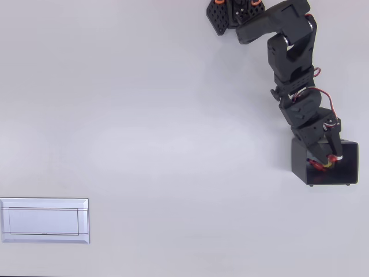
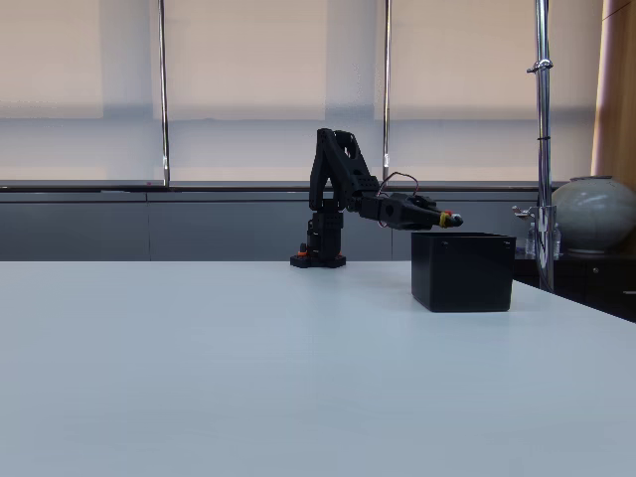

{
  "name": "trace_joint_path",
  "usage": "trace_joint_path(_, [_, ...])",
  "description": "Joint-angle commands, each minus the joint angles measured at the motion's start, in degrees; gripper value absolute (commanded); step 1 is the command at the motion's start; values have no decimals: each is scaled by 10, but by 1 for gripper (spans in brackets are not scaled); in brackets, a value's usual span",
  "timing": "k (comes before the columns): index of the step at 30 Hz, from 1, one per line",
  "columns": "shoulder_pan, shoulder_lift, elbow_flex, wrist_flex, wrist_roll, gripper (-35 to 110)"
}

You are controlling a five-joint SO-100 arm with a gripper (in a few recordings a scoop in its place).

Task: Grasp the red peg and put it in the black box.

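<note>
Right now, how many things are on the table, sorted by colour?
Black: 2, the black box and the robot arm with its gripper
White: 1, the framed panel
Red: 1, a small red thing at the gripper tip
Total: 4

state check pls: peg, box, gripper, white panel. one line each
red peg: between the gripper's fingers, over the box opening
black box: upright on the table, open-topped; contents cannot be seen
gripper: shut on the red peg, above the box
white framed panel: flat on the table, far from the arm
</note>
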Motion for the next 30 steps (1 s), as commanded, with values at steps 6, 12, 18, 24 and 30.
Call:
trace_joint_path(6, [15,-8,49,-18,-7,20])
trace_joint_path(12, [19,-18,45,-18,-8,20])
trace_joint_path(18, [32,-85,-15,-6,-23,18])
trace_joint_path(24, [78,-337,-79,203,-98,4])
trace_joint_path(30, [136,-551,-165,323,-136,0])
